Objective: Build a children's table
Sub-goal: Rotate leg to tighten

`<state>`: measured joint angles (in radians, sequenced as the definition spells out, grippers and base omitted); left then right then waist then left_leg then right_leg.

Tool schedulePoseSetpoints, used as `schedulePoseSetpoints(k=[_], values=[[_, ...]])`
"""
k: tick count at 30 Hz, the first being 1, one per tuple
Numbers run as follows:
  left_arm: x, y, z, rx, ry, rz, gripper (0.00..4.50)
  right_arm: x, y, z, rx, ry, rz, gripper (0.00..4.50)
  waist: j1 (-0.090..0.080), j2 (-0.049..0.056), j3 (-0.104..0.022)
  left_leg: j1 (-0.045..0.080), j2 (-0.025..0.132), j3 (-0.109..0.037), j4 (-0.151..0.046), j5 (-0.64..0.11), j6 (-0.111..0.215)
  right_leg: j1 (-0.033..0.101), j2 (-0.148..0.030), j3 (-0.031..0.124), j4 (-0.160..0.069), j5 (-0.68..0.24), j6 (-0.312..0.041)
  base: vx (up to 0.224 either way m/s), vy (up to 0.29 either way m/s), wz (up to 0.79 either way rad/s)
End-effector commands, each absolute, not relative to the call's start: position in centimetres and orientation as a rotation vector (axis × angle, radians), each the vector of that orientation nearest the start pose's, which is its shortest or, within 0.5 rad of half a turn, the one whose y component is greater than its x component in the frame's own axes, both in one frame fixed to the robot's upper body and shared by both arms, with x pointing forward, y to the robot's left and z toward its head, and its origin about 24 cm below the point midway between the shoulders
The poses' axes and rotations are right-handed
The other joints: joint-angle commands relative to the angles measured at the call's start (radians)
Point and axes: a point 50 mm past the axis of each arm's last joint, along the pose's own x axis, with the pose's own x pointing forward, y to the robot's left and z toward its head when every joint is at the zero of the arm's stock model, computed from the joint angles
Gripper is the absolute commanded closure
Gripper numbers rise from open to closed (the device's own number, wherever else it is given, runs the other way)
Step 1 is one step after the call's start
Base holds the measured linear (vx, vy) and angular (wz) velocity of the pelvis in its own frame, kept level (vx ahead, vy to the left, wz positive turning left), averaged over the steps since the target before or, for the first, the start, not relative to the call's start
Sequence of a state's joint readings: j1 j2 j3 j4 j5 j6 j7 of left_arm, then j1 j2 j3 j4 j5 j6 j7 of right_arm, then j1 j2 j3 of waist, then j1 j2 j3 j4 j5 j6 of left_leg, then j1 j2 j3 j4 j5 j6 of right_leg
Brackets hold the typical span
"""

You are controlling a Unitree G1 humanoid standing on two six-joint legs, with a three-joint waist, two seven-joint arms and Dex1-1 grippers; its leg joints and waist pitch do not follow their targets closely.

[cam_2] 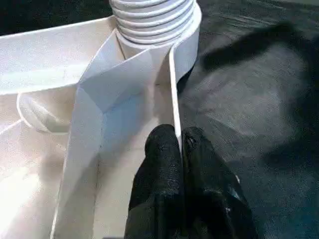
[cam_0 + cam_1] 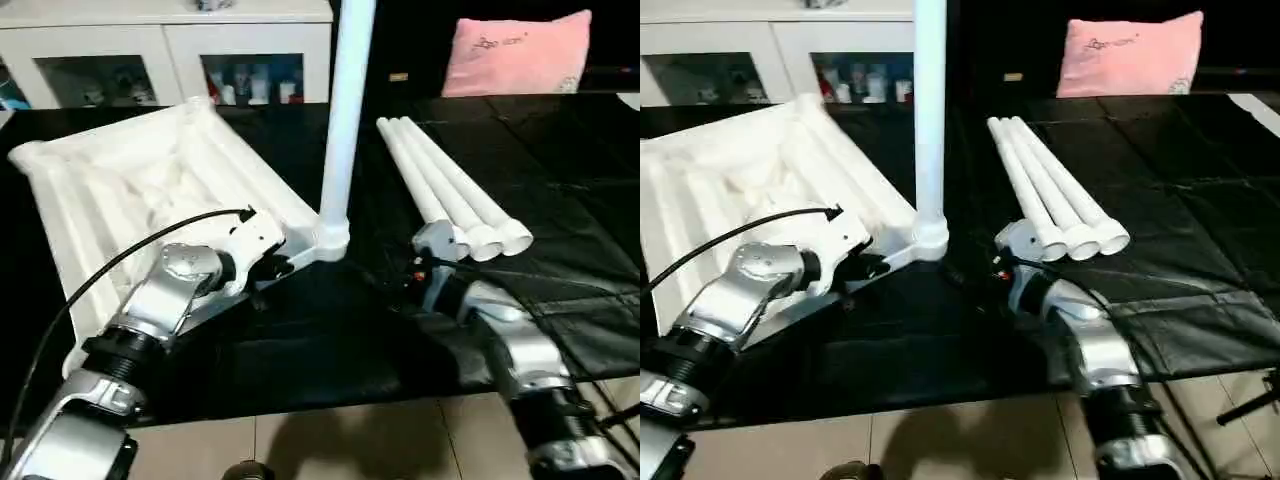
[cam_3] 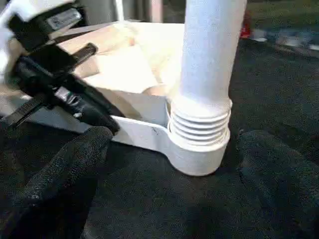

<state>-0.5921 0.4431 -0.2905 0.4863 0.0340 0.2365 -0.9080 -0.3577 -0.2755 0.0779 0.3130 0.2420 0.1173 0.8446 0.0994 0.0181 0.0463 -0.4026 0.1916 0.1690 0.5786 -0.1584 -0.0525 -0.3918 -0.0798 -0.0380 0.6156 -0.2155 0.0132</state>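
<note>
One leg up, three waiting.
The tabletop (image 2: 150, 180) lay underside-up; one leg (image 2: 342, 120) stood in its corner socket, three legs (image 2: 450, 190) beside. Left gripper (image 1: 178, 142) pinched the rim; right gripper (image 3: 169, 144), apparently empty, gaped wide.

One upright leg (image 2: 929, 110) in the tabletop (image 2: 730, 190) corner socket, three loose legs (image 2: 1055, 195) just beside it

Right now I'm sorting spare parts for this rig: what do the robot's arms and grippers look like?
Both forearms are silver metal with rounded casings and black ribbed collars at the joints. The left arm carries a thin black cable looping along it to a white wrist housing. The left gripper has two black textured fingers. The right gripper has black, fabric-like padded fingers. The right arm shows small red and orange wires near its wrist.
</note>
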Motion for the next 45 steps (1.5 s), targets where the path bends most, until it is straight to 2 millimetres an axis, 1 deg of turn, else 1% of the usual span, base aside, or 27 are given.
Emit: schedulePoseSetpoints(k=[1,5,6,7,9,15,17,18,20,23,27,29,31,33,35,37,38,39,41,43,44,45], values=[[33.1,14.8,7.2,0.559,0.401,-1.081,4.50,29.9,-14.3,6.5,-0.036,0.120,0.954,0.02,-0.002,0.009,-0.070,0.035,0.031,-0.004,-0.058,-0.158,0.031,0.047,-0.047,0.027,-0.052,0.112,-0.254,0.000,0.000,0.00],[32.8,14.8,7.1,0.579,0.395,-1.160,4.50,29.6,-15.3,6.9,-0.073,0.140,0.986,0.02,0.004,0.010,-0.071,0.036,0.032,-0.003,-0.056,-0.169,0.022,0.046,-0.050,0.029,-0.052,0.091,-0.251,0.000,0.000,0.00],[32.7,14.8,7.1,0.589,0.393,-1.181,4.50,29.5,-15.6,7.1,-0.078,0.145,1.000,0.02,0.006,0.012,-0.071,0.036,0.032,-0.004,-0.056,-0.163,0.022,0.045,-0.050,0.028,-0.050,0.099,-0.251,0.000,0.000,0.00],[32.7,14.8,7.1,0.590,0.393,-1.186,4.50,29.4,-15.6,7.1,-0.078,0.146,1.004,0.02,0.008,0.010,-0.072,0.037,0.033,-0.003,-0.055,-0.163,0.021,0.046,-0.050,0.028,-0.049,0.108,-0.251,0.000,0.000,0.00],[32.6,14.7,7.2,0.596,0.391,-1.208,4.50,29.3,-15.8,7.2,-0.081,0.152,1.021,0.02,0.010,0.010,-0.072,0.035,0.032,-0.003,-0.055,-0.164,0.023,0.046,-0.050,0.027,-0.048,0.109,-0.254,0.000,0.000,0.00],[32.2,14.4,7.4,0.618,0.377,-1.305,4.50,28.9,-16.3,7.3,-0.111,0.186,1.093,0.02,0.012,0.009,-0.071,0.035,0.033,-0.003,-0.054,-0.184,0.020,0.046,-0.052,0.027,-0.049,0.075,-0.259,0.000,0.000,0.00],[32.0,14.4,7.5,0.634,0.371,-1.353,4.50,28.8,-16.5,7.3,-0.147,0.206,1.128,0.02,0.012,0.006,-0.070,0.034,0.034,-0.003,-0.054,-0.188,0.021,0.046,-0.052,0.027,-0.049,0.064,-0.260,0.000,0.000,0.00],[31.9,14.4,7.5,0.636,0.371,-1.361,4.50,28.8,-16.5,7.3,-0.153,0.211,1.137,0.02,0.012,0.007,-0.070,0.034,0.034,-0.003,-0.054,-0.191,0.022,0.045,-0.053,0.027,-0.049,0.056,-0.262,0.000,0.000,0.00],[31.7,14.2,7.6,0.649,0.367,-1.400,4.50,28.9,-16.8,7.2,-0.173,0.223,1.155,0.02,0.013,0.004,-0.070,0.034,0.035,-0.003,-0.054,-0.194,0.025,0.044,-0.054,0.027,-0.049,0.044,-0.265,0.000,0.000,0.00],[31.5,14.2,7.7,0.660,0.366,-1.417,4.50,29.0,-16.9,7.2,-0.182,0.227,1.163,0.02,0.012,0.003,-0.069,0.033,0.035,-0.002,-0.054,-0.201,0.024,0.043,-0.055,0.027,-0.050,0.023,-0.267,0.000,0.000,0.00],[31.2,14.1,7.8,0.685,0.363,-1.470,4.50,28.9,-16.7,7.2,-0.200,0.248,1.239,0.02,0.011,0.003,-0.068,0.033,0.035,-0.001,-0.054,-0.206,0.028,0.042,-0.054,0.027,-0.051,0.008,-0.268,0.000,0.000,0.00],[30.9,14.0,7.9,0.699,0.359,-1.495,4.50,28.9,-16.5,7.1,-0.212,0.260,1.275,0.02,0.011,0.003,-0.069,0.032,0.036,-0.002,-0.053,-0.201,0.030,0.043,-0.055,0.026,-0.049,0.013,-0.271,0.000,0.000,0.00],[30.7,13.8,7.9,0.709,0.356,-1.519,4.50,29.1,-16.4,7.1,-0.213,0.263,1.288,0.02,0.012,0.000,-0.070,0.032,0.036,0.000,-0.051,-0.188,0.038,0.043,-0.056,0.027,-0.046,0.028,-0.275,0.000,0.000,0.00],[30.6,13.7,7.9,0.714,0.355,-1.534,4.50,29.2,-16.3,7.1,-0.211,0.264,1.296,0.02,0.013,0.001,-0.071,0.032,0.035,0.000,-0.049,-0.176,0.044,0.042,-0.054,0.026,-0.045,0.039,-0.280,0.000,0.000,0.00],[30.4,13.7,7.9,0.717,0.354,-1.547,4.50,29.3,-16.3,7.0,-0.215,0.266,1.310,0.29,0.016,-0.002,-0.071,0.031,0.036,0.001,-0.049,-0.168,0.048,0.042,-0.054,0.025,-0.044,0.040,-0.282,0.000,0.000,0.00],[30.3,13.6,7.9,0.720,0.357,-1.557,4.50,29.4,-16.2,7.0,-0.216,0.266,1.325,0.36,0.014,-0.001,-0.072,0.031,0.036,0.001,-0.048,-0.174,0.049,0.042,-0.054,0.025,-0.044,0.033,-0.283,0.000,0.000,0.00],[30.2,13.6,7.9,0.724,0.358,-1.562,4.50,29.4,-16.0,7.0,-0.215,0.269,1.342,0.56,0.013,0.000,-0.071,0.031,0.036,0.001,-0.048,-0.176,0.049,0.041,-0.054,0.025,-0.044,0.030,-0.285,0.000,0.000,0.00],[30.2,13.6,7.9,0.725,0.359,-1.563,4.50,29.4,-16.0,7.0,-0.218,0.271,1.352,0.56,0.013,0.000,-0.070,0.031,0.035,0.001,-0.049,-0.183,0.048,0.041,-0.053,0.025,-0.045,0.019,-0.284,0.000,0.000,0.00],[30.2,13.6,7.9,0.725,0.359,-1.563,4.50,29.4,-15.9,7.0,-0.221,0.273,1.359,0.79,0.014,-0.001,-0.071,0.032,0.036,0.001,-0.049,-0.184,0.046,0.042,-0.054,0.025,-0.045,0.013,-0.281,0.000,0.000,0.00],[30.2,13.5,7.9,0.726,0.358,-1.563,4.50,29.2,-15.8,6.8,-0.219,0.280,1.385,0.90,0.014,-0.003,-0.071,0.031,0.035,0.001,-0.048,-0.181,0.048,0.042,-0.054,0.025,-0.044,0.017,-0.281,0.000,0.000,0.00],[30.2,13.5,7.9,0.725,0.358,-1.564,4.50,29.2,-15.7,6.8,-0.218,0.283,1.395,0.90,0.014,-0.002,-0.072,0.030,0.035,0.001,-0.047,-0.175,0.050,0.043,-0.054,0.025,-0.043,0.025,-0.282,0.000,0.000,0.00],[30.2,13.5,7.9,0.726,0.357,-1.565,4.50,29.1,-15.7,6.7,-0.215,0.288,1.406,1.14,0.014,-0.002,-0.072,0.031,0.035,0.001,-0.047,-0.173,0.051,0.042,-0.054,0.025,-0.043,0.027,-0.283,0.000,0.000,0.00]])
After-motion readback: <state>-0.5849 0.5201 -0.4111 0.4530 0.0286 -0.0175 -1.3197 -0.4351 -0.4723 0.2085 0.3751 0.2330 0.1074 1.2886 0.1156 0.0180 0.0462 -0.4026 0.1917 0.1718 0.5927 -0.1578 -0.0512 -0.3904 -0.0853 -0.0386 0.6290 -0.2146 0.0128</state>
